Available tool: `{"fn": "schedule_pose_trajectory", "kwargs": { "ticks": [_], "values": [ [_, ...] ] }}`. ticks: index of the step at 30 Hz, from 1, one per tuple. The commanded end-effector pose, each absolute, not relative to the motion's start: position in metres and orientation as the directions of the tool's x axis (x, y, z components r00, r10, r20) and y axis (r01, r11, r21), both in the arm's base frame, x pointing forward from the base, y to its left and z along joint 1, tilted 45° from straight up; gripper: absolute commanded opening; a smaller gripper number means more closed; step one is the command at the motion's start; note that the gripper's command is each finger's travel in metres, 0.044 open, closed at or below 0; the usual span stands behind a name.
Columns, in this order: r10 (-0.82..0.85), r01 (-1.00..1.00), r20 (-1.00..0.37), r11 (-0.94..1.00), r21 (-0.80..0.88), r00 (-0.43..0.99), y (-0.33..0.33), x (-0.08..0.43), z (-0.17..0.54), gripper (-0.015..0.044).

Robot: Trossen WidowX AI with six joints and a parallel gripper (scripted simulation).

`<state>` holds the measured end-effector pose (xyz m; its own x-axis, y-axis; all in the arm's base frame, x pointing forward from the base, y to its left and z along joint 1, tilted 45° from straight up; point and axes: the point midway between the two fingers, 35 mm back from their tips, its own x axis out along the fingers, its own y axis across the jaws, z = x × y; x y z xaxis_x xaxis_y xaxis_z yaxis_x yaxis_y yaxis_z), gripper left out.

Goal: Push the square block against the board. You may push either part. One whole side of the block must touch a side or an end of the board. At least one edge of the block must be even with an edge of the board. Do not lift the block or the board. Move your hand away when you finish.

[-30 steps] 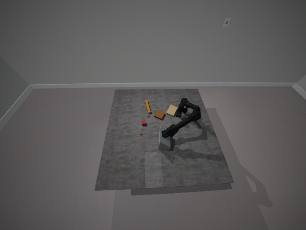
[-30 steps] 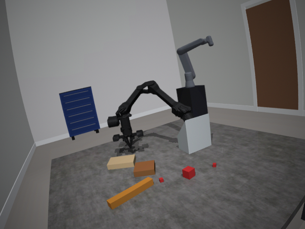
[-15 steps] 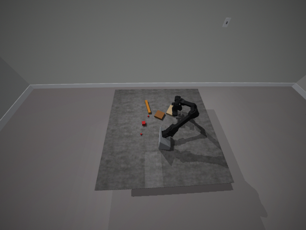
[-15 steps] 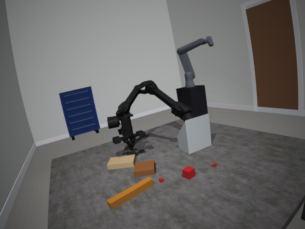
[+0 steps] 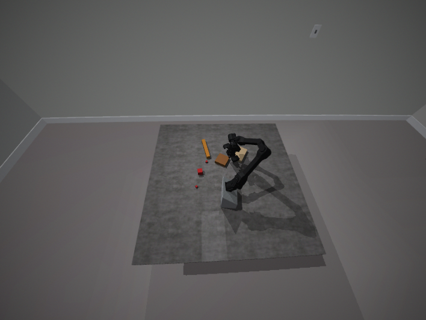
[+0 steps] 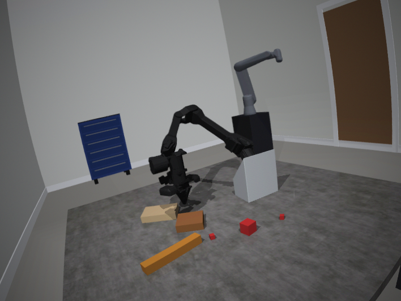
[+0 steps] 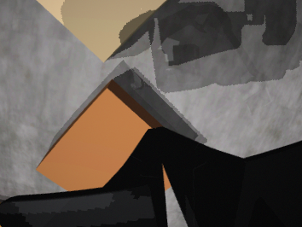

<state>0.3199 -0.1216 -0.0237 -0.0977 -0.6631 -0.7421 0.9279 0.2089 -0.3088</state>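
Note:
A squarish brown block (image 5: 222,160) (image 6: 190,221) (image 7: 95,138) lies flat. A wider tan block (image 5: 243,151) (image 6: 153,213) (image 7: 87,19) lies close behind and right of it in the top view. In the wrist view a narrow gap separates their nearest corners. A long orange bar (image 5: 206,148) (image 6: 171,254) lies apart from both, left of the brown block in the top view. My gripper (image 6: 184,201) (image 7: 156,135) is shut and empty, pointing down behind the two blocks in the exterior view. In the wrist view its fingers cover part of the brown block; contact cannot be told.
A red cube (image 5: 200,171) (image 6: 247,227) and two tiny red cubes (image 5: 206,161) (image 6: 212,236) (image 5: 196,186) (image 6: 281,216) lie on the grey mat (image 5: 172,223) (image 6: 307,258). The arm stands on a pale wedge base (image 5: 228,200) (image 6: 261,176).

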Motion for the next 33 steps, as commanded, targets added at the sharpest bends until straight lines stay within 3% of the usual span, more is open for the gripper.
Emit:
{"fn": "schedule_pose_trajectory", "kwargs": {
  "ticks": [1,19,33],
  "values": [
    [-0.661,0.871,-0.742,0.296,-0.393,-0.11,-0.104,0.311,-0.042,0.0],
    [-0.689,0.534,-0.714,0.561,-0.632,-0.121,-0.045,0.271,-0.096,0.0],
    [-0.693,0.529,-0.711,0.561,-0.637,-0.122,-0.084,0.263,-0.136,0.0]
  ]
}}
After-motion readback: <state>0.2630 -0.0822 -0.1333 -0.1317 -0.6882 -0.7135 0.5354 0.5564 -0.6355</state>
